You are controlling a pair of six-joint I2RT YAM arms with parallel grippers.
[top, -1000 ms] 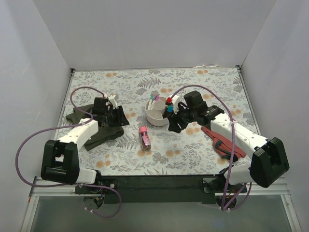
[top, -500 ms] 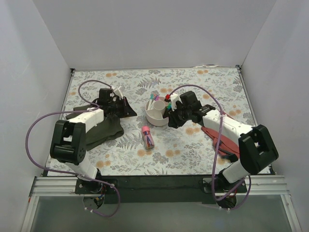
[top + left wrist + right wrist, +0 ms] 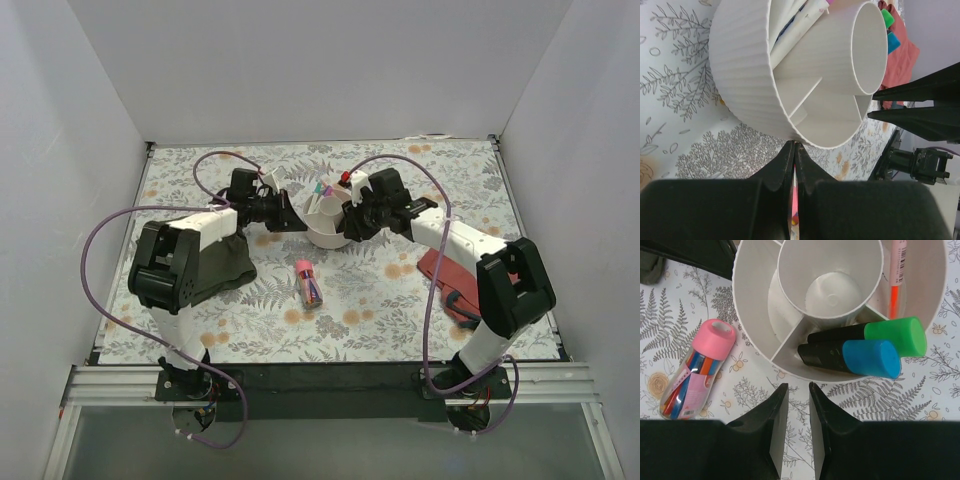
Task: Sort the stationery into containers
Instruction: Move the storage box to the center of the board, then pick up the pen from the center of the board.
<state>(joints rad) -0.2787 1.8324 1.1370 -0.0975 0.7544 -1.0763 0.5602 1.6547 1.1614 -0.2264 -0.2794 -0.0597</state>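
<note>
Top external view: both end effectors flank the divided bowl (image 3: pixel 322 238) on the worktop (image 3: pixel 400 300).
Left end effector (image 3: pixel 794 146) has its jaws pressed together, tips at the bowl's ribbed outer wall. Right end effector (image 3: pixel 799 386) is narrowly parted, empty, just beside the rim. Green highlighter (image 3: pixel 895 335) and blue highlighter (image 3: pixel 872 358) share one compartment. Pink tube (image 3: pixel 696 371) lies on the worktop nearby.

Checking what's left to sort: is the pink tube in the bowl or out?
Out: the pink tube lies on its side beside the bowl.
</note>
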